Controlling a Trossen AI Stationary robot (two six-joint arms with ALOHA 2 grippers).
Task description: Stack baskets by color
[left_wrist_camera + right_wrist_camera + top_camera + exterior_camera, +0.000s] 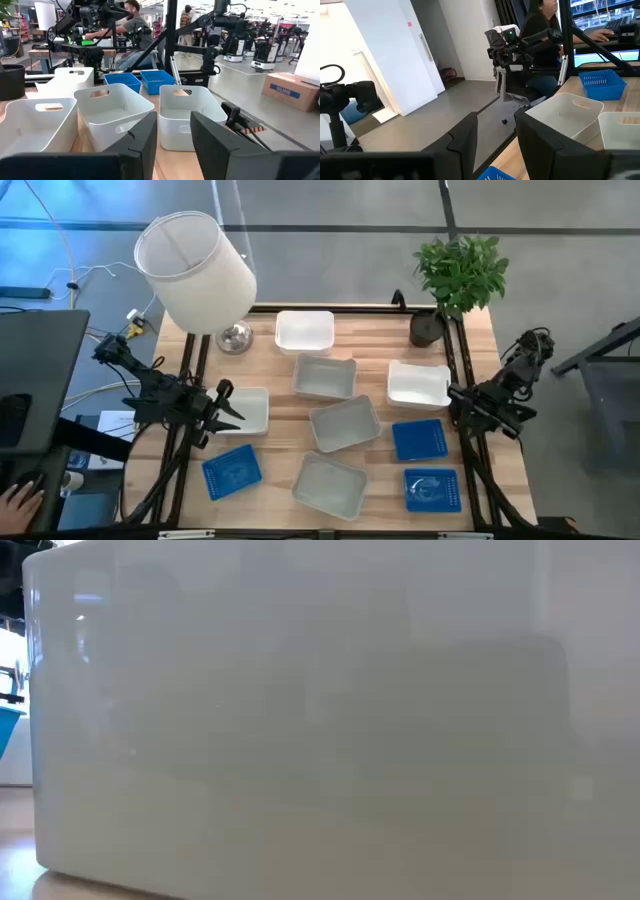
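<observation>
The table [375, 510] is bare wood, with nine baskets spread over it, none stacked. At its back left corner stands a lamp [195, 270] with a big white shade. A plant [460, 270] in a black pot [427, 328] stands at the back right corner.

White baskets: one white basket [304, 332] sits at the back near the lamp's foot. A second white basket [418, 383] is on the right, in front of the pot. A third white basket [250, 408] is on the left.

Grey baskets: one grey basket [325, 377] lies mid-table, just in front of the back white one. A second grey basket [345, 423] is just in front of it and tilted. A third grey basket [329, 485] is at the front edge. The low view is filled by a pale basket wall [300, 740]; I cannot tell which basket it is.

Blue baskets: one blue basket [232, 471] is at the front left. Another blue basket [418, 440] and a last blue basket [432, 489] sit one behind the other at the front right.

The left gripper [222, 408] is at the left edge of the third white basket, its fingers apart and holding nothing. The right gripper [462, 405] is over the table's right edge, just beside the second white basket, also open and empty.

A person's hand [15, 500] shows at the far left, off the table.
</observation>
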